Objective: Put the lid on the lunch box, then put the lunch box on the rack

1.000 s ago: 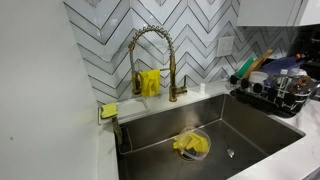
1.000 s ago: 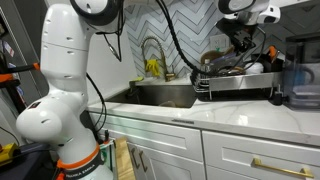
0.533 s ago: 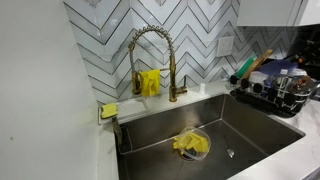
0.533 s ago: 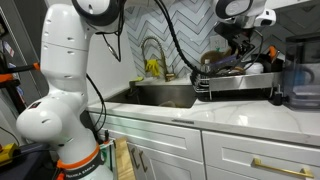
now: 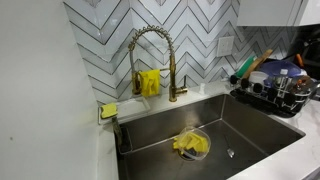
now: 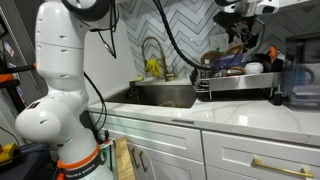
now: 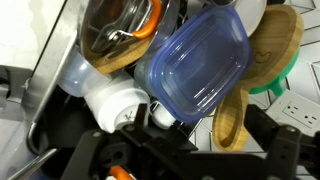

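Note:
The lunch box (image 7: 195, 65) is a blue see-through tub with its lid on. In the wrist view it lies tilted among the dishes in the rack (image 7: 45, 95). My gripper (image 7: 200, 122) hangs over it, open, with its dark fingers spread wide and nothing between them. In an exterior view the gripper (image 6: 243, 32) hovers above the black wire rack (image 6: 235, 82) on the counter, apart from the dishes. The rack (image 5: 275, 98) also shows at the right edge beside the sink, with the arm out of frame there.
A glass bowl with an orange-handled utensil (image 7: 120, 35), a white cup (image 7: 115, 100) and wooden spoons (image 7: 235, 115) crowd the lunch box. The steel sink (image 5: 160, 135) holds a clear bowl with a yellow cloth (image 5: 192, 145) under a brass faucet (image 5: 150, 55). A dark appliance (image 6: 300, 82) stands past the rack.
The gripper has opened from shut and lifted up away from the rack. The lunch box stays behind among the dishes.

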Controlling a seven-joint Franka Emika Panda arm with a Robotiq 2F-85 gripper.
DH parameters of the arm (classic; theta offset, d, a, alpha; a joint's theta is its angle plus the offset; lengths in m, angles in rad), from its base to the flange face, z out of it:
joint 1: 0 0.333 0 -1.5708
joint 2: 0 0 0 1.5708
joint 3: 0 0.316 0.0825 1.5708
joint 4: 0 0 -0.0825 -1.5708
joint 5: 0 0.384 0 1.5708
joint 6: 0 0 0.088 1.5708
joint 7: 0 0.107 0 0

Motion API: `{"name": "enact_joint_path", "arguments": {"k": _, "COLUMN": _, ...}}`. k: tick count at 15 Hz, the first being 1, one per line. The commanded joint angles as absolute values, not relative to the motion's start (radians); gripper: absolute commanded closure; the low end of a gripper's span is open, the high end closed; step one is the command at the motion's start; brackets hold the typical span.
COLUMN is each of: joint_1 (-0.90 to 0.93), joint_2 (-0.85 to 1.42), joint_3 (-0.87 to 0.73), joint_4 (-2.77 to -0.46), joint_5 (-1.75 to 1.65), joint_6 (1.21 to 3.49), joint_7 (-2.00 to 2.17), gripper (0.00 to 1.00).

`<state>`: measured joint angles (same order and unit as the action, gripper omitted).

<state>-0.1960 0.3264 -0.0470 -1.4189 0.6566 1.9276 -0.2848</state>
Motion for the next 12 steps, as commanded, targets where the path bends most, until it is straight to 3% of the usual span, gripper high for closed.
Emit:
{"name": "enact_joint_path", "arguments": {"k": 1, "joint_1": -0.215, "joint_2": 0.224, "joint_3": -0.070, "joint_4": -1.480, "joint_5": 0.604, "joint_6": 1.860, "joint_7": -0.237, "gripper": 0.00}}
{"name": "enact_joint_path", "arguments": {"k": 12, "joint_1": -0.251, "joint_2": 0.005, "joint_3": -0.175, "joint_4": -1.612, "joint_5": 0.509, "joint_6": 1.766, "joint_7": -0.264, "gripper": 0.00}}
